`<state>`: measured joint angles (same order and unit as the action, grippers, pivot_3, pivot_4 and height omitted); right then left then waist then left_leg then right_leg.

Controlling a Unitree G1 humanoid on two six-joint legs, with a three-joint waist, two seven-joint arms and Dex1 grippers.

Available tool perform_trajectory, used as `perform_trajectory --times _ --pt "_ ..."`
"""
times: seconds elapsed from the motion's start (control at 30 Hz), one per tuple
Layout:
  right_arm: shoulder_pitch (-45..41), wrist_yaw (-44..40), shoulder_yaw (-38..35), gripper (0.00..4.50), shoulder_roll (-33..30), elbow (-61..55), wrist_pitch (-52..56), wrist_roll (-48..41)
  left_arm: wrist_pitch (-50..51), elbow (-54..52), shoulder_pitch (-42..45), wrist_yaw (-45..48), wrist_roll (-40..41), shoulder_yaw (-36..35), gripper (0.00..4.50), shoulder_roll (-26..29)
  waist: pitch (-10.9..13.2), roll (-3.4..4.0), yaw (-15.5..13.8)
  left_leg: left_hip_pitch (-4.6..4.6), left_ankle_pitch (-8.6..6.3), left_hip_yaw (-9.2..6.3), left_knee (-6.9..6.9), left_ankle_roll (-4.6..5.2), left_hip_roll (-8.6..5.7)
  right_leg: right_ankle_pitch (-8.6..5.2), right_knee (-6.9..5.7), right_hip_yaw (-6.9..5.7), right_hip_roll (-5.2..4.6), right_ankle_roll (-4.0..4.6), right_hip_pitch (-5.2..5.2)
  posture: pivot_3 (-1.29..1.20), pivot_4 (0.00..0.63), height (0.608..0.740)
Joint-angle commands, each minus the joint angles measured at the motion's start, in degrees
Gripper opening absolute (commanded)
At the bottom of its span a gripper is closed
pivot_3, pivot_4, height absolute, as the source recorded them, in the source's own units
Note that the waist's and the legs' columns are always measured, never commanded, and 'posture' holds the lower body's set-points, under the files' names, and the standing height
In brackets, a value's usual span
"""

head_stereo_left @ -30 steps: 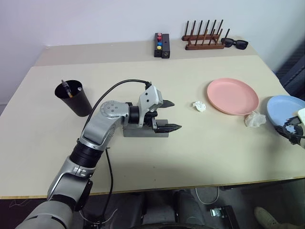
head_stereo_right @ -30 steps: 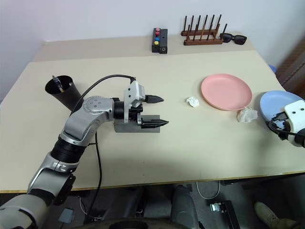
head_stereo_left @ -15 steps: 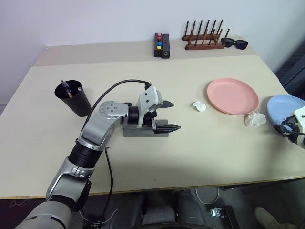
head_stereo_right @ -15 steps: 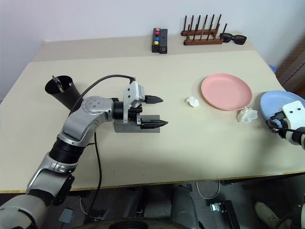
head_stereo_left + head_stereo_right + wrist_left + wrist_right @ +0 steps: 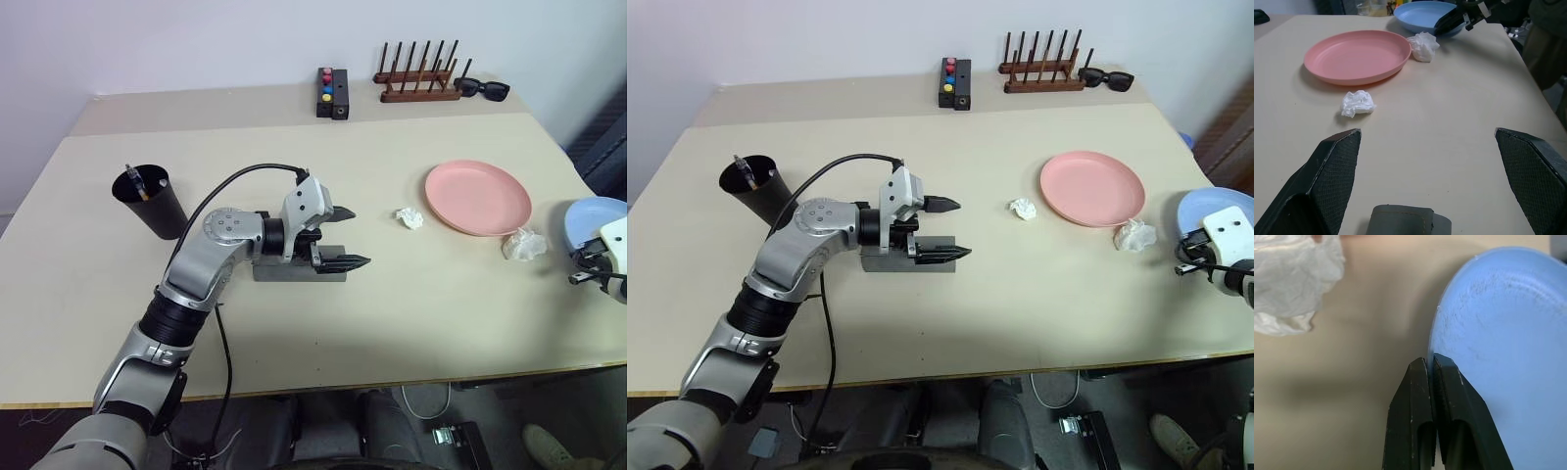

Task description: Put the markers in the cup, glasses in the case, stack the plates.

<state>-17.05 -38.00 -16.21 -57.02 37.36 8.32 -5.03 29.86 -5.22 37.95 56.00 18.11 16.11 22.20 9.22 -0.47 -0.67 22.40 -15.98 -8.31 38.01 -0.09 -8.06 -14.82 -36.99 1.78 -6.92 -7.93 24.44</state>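
A plain beige desk stands against a pale wall. The left hand hangs spread above the grey case. The right hand is pinching the rim of the light blue plate.

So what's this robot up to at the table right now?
It is tidying up. Its right hand has pinched shut on the rim of the blue plate, apparently to stack it with the pink plate. Its left hand hangs open over the grey case. Markers already stand in the black cup.
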Motion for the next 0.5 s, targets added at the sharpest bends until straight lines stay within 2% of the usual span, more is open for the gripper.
perform_trajectory --times 0.03,0.2,0.33,0.5 --pt "-2.98 1.71 -1.71 0.06 -1.28 -5.03 -2.07 -0.33 -0.48 -1.76 0.03 -0.23 0.51 -0.83 4.50 -0.18 0.01 0.03 0.06 0.00 0.00 0.00 0.00 0.00 0.00 0.00 0.00 0.00 0.00 0.00 0.01 0.00 0.150 0.740" --pt "-7.53 -0.38 1.10 0.06 0.51 -13.71 -1.03 -1.41 -0.60 -1.39 0.21 -0.19 0.41 -0.74 4.50 -0.41 0.01 0.05 0.20 0.00 0.00 0.03 -0.03 0.00 0.01 0.00 -0.01 0.03 0.01 0.00 0.05 0.00 0.150 0.740" --pt "-10.51 -5.93 5.25 0.06 2.29 -18.51 0.31 -2.40 -0.65 -1.24 0.32 -0.18 0.36 -0.71 4.50 -0.58 0.02 0.04 0.15 0.00 0.00 0.03 -0.03 0.00 0.02 0.00 0.00 0.03 0.02 0.00 0.05 0.00 0.150 0.740" --pt "-13.22 -10.69 10.47 0.06 5.00 -17.16 -0.93 -1.35 -0.55 -1.61 0.15 -0.56 0.32 -0.64 4.50 -0.75 0.04 0.01 -0.25 0.03 -0.01 0.01 0.01 0.02 -0.01 0.00 0.03 0.03 0.00 0.00 0.01 0.00 0.150 0.740"
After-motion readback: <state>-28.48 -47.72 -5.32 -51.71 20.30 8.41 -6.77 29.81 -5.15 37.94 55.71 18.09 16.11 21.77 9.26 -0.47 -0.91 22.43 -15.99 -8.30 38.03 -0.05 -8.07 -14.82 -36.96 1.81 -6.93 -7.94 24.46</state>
